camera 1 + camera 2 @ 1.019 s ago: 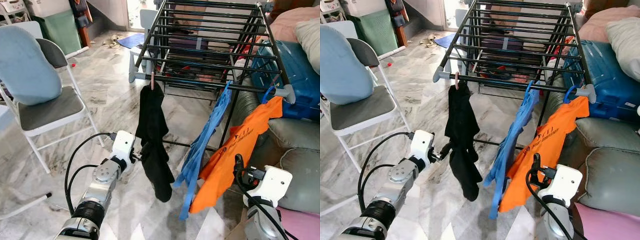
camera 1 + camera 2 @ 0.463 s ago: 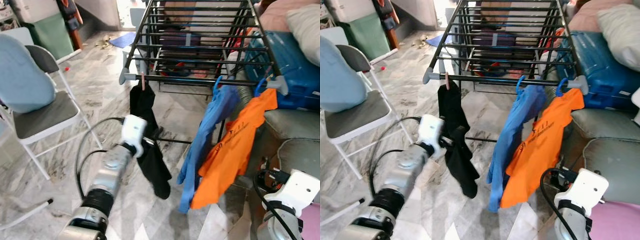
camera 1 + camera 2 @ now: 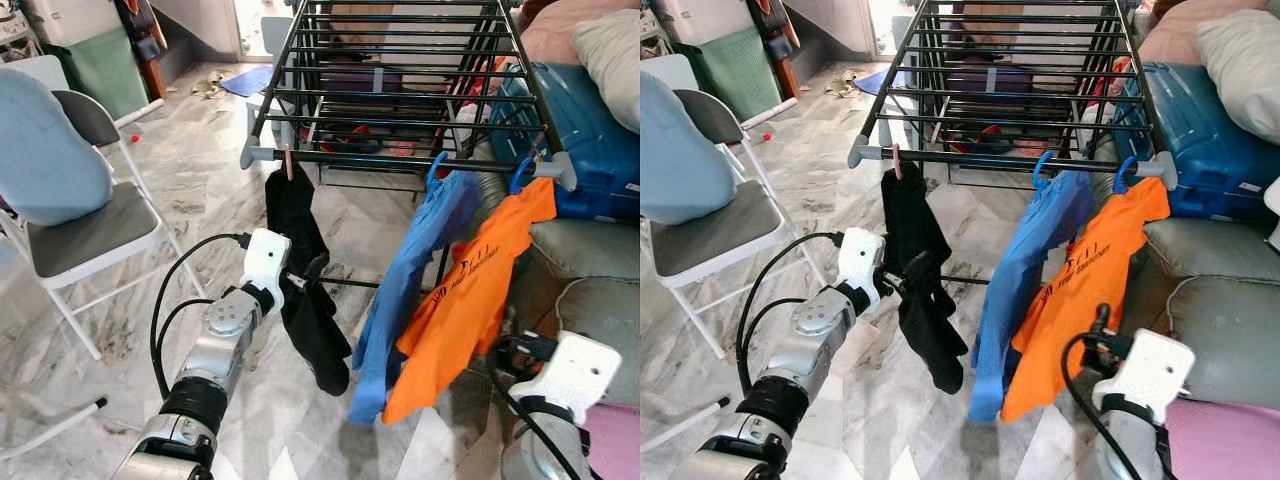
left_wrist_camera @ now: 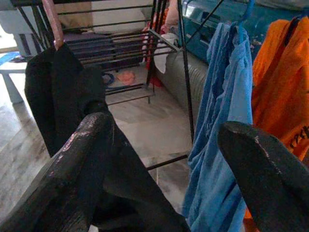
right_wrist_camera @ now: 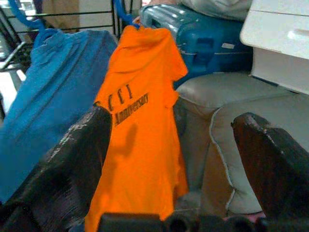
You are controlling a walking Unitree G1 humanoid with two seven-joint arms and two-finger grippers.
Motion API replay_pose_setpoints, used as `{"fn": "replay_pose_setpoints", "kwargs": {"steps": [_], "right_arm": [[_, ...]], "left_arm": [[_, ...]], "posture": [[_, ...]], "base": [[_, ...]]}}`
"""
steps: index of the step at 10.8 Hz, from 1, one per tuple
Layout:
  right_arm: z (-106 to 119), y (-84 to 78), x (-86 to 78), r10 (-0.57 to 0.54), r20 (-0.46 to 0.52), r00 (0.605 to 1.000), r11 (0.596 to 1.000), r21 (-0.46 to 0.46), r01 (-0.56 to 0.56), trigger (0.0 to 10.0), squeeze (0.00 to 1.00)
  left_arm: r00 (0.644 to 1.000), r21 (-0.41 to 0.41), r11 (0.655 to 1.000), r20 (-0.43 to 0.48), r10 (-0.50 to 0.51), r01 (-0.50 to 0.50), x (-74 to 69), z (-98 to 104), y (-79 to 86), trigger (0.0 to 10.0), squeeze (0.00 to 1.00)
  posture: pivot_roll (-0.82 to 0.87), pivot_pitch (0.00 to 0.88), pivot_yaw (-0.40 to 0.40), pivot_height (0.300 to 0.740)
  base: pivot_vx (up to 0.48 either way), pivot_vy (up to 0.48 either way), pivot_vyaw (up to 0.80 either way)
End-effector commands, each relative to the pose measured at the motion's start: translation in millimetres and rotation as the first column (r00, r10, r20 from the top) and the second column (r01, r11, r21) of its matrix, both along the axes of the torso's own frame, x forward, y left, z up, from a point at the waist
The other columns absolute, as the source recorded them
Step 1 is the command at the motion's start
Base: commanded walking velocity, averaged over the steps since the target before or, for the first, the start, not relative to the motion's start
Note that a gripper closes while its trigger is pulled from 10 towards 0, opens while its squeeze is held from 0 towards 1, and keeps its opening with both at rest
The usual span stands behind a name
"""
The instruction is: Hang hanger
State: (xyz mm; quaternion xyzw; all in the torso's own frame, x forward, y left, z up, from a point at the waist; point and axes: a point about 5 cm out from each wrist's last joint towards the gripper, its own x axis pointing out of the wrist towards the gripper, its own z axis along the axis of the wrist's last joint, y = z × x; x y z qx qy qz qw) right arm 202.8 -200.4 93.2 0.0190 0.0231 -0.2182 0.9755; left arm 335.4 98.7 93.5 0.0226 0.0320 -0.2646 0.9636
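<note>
- A marble-floored room, the drying rack (image 3: 400,90) across the frame's top.
- The left gripper (image 3: 308,280), fingers spread and empty, beside the black garment (image 3: 300,270) at centre.
- Right gripper (image 5: 174,145) released, low right.
- Risk: snagging cloth could drag the pink hanger (image 3: 288,160) off.

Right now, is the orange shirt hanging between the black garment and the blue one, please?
No, the orange shirt hangs at the rail's right end, beyond the blue garment.

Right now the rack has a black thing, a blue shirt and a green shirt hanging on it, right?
Not quite: the third one is an orange shirt, not green, as the left eye view shows. It hangs from the rack's front bar beside the blue shirt, with the black garment further along.
</note>
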Motion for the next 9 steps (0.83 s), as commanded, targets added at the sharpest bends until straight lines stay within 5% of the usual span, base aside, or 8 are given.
{"fn": "replay_pose_setpoints", "kwargs": {"steps": [1, 6, 9], "right_arm": [[5, 3.1, -1.6, -0.002, 0.013, 1.000, 1.000, -0.003, 0.002, 10.0, 0.00], [12, 12.5, 5.2, 0.008, 0.035, 0.999, 1.000, -0.014, -0.007, 10.0, 0.00], [10, 8.9, 0.7, -0.019, 0.021, 1.000, 1.000, -0.020, 0.019, 10.0, 0.00]], "left_arm": [[1.000, 0.001, 1.000, 0.025, -0.018, 0.018, 0.7, 6, -0.7, 10.0, 0.00], [0.996, -0.008, 0.996, 0.013, -0.089, 0.089, -1.4, 7, -13.7, 10.0, 0.00], [0.993, -0.012, 0.993, -0.016, -0.120, 0.120, -7.2, 3, -19.8, 10.0, 0.00]], "posture": [[-0.05, 0.000, 0.035, 0.740], [-0.06, 0.000, 0.040, 0.740], [-0.06, 0.024, 0.051, 0.740]], "base": [[0.356, 0.319, -0.80], [0.390, 0.280, 0.00], [0.000, 0.000, -0.27]]}}
